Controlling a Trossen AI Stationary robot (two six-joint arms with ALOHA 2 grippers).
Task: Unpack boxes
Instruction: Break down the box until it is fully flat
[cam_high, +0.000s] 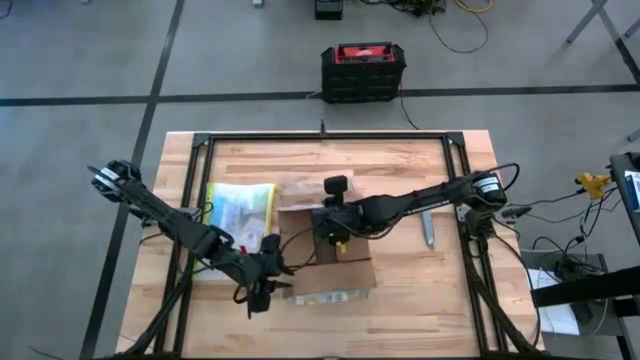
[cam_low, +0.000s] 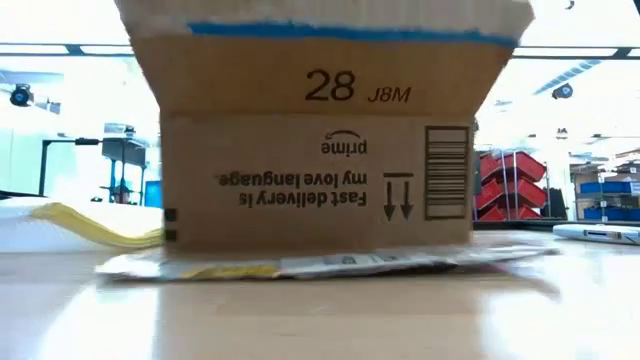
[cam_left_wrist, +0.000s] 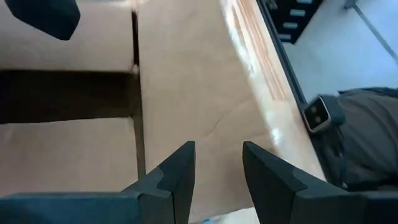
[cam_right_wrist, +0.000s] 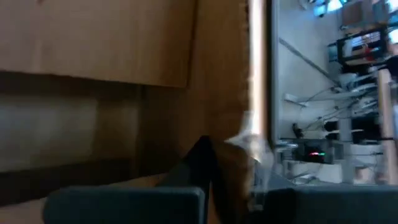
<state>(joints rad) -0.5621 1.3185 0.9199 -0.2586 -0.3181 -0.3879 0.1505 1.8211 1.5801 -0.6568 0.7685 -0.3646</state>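
Grey floor surrounds the pale wooden table (cam_high: 400, 290). At lower centre of the high view I see the brown corrugated cardboard box (cam_high: 335, 275), flaps open: light and stiff, I judge, best held by a flap edge. Right gripper (cam_high: 335, 238) is closed inside it; left gripper (cam_high: 262, 290), beside it, half-parted, empty.

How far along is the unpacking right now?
Early stage. Done: the brown corrugated cardboard box has its top flaps open, and a clear yellow-edged plastic pouch lies on the wooden table beside it. In hand: the right gripper is shut down at the box opening; the left gripper hovers open by the box's side. Left: whether anything remains inside isn't visible.
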